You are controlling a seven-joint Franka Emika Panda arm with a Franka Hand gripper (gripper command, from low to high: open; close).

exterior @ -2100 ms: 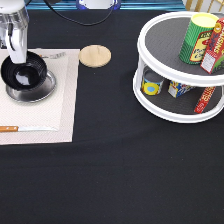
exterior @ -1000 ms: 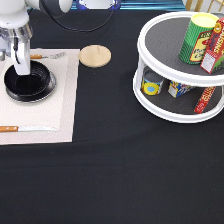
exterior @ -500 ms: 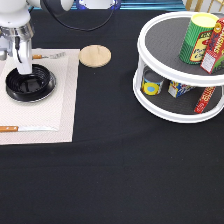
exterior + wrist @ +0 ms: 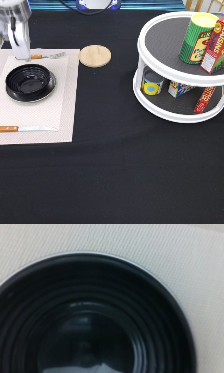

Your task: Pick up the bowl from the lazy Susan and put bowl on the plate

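The glossy black ridged bowl (image 4: 30,82) rests on the silver metal plate (image 4: 150,277), just below the robot's hand (image 4: 22,52). The hand hangs above the bowl's far rim, holding nothing; whether its fingers are spread cannot be told.

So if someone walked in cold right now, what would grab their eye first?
Probably the two-tier lazy Susan at the exterior view's right, loaded with cans and boxes. Next, the black bowl sitting on the plate on the beige placemat at the left, with the gripper just above it, apart from it.
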